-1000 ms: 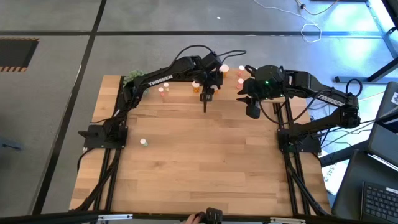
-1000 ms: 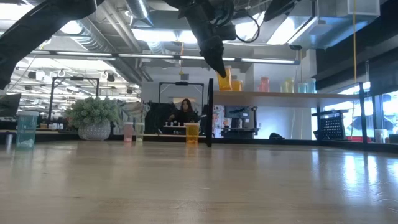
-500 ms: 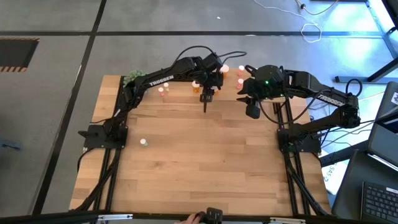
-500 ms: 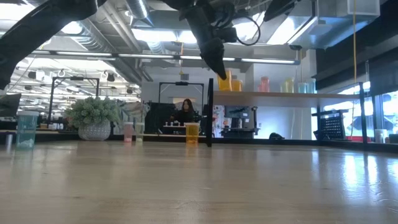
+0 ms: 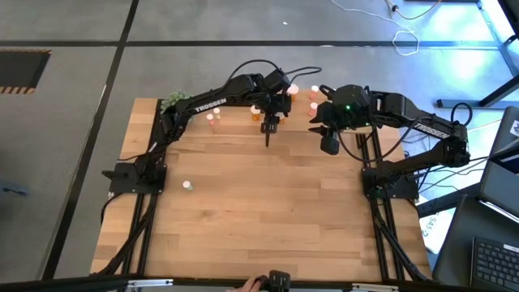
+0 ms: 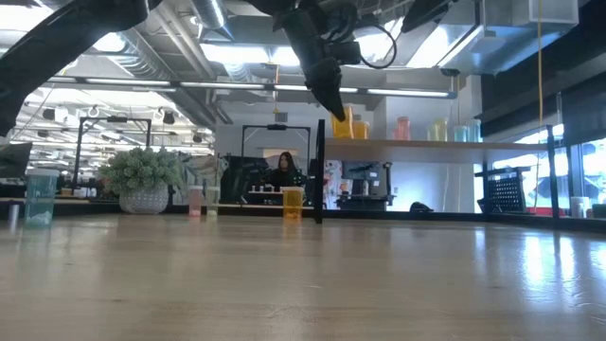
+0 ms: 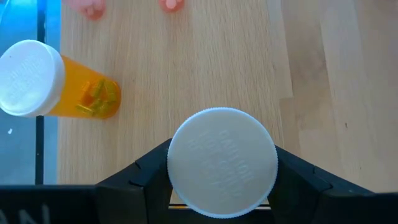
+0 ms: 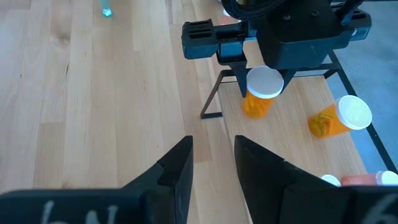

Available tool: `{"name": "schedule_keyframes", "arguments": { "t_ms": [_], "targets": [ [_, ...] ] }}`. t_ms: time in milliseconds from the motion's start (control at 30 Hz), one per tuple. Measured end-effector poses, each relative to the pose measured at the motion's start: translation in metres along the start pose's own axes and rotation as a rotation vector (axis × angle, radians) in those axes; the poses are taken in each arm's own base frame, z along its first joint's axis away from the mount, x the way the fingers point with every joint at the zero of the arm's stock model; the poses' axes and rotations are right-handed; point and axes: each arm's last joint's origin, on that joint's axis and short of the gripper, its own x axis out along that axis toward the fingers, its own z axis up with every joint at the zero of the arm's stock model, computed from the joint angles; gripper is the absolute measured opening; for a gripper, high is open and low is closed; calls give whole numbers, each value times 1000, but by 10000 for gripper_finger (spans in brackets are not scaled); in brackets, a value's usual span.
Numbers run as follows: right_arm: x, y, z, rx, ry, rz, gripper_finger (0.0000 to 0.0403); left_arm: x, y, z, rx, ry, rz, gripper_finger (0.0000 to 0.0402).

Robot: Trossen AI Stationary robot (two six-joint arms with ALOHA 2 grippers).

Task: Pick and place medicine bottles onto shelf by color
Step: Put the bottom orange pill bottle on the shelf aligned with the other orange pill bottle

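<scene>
While the left gripper (image 7: 222, 180) pinches an orange bottle (image 7: 222, 163) over the shelf (image 7: 205, 74), a matching one (image 7: 59, 87) waits.
Near the shelf's corner, the right gripper (image 8: 212, 163) hangs empty, jaws spread.

Wide free tabletop (image 5: 268, 211) in front, crowded shelf (image 8: 292, 127) at the far edge.
The left gripper (image 7: 222, 163), closed around an orange bottle (image 8: 260, 92), hangs over the shelf, near a second orange bottle (image 7: 50, 84); the thin black posts (image 8: 216, 93) and pink bottles (image 5: 212, 118) narrow the approach there.
</scene>
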Motion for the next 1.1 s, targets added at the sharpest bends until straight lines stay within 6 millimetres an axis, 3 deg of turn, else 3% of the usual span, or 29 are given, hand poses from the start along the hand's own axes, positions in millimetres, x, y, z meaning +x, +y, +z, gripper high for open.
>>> {"name": "schedule_keyframes", "arguments": {
  "t_ms": [333, 700, 1100],
  "targets": [
    [0, 0, 0, 0, 0, 0, 120, 0, 0, 0, -8, -2, 6, 206],
    [0, 0, 0, 0, 0, 0, 120, 0, 1, 0, 0, 0, 17, 247],
    [0, 0, 0, 0, 0, 0, 120, -2, 5, 3, -2, -13, 89, 251]
  ]
}}
